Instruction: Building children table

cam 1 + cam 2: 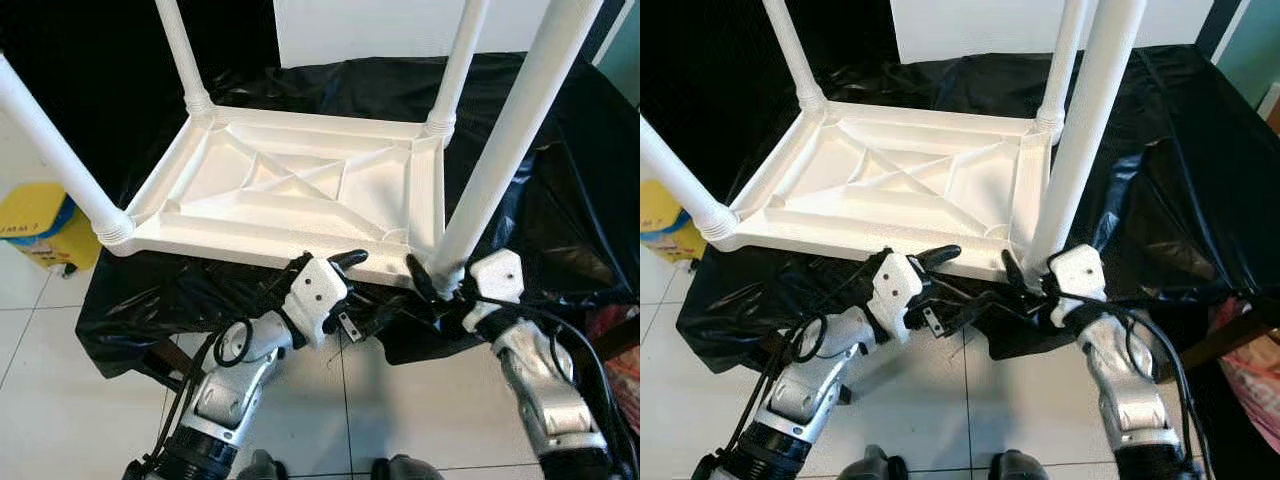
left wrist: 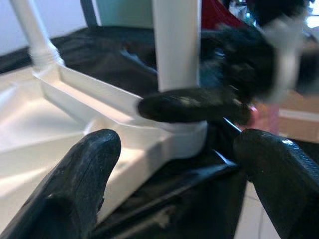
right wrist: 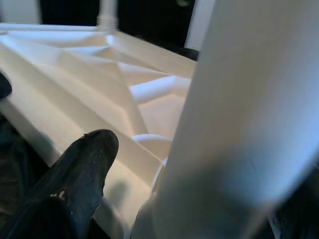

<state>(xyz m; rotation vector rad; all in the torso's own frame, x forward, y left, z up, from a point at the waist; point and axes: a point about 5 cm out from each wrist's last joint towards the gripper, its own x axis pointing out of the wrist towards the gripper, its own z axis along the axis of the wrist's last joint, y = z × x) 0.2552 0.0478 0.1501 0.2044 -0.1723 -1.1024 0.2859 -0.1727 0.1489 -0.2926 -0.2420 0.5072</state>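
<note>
White table (image 1: 300, 180) upturned on black sheet (image 1: 560, 200), right fingers (image 1: 420, 278) open at near leg (image 1: 510, 140) (left fingers (image 2: 89, 164) spread), yellow bin (image 1: 40, 225) beside.

Hardly any text readable. Yellow container (image 1: 38, 222) on the floor at the robot's left carries a short dark printed mark on its side (too small and blurred to read; could be letters or a number, can't tell). White upturned children's table (image 1: 300, 185) shows no label, brand or number on its ribbed underside or legs. Black plastic sheet (image 1: 560, 150) covering the desk is unprinted. Small light flecks on the right gripper's finger (image 3: 79, 174) are not lettering.
</note>
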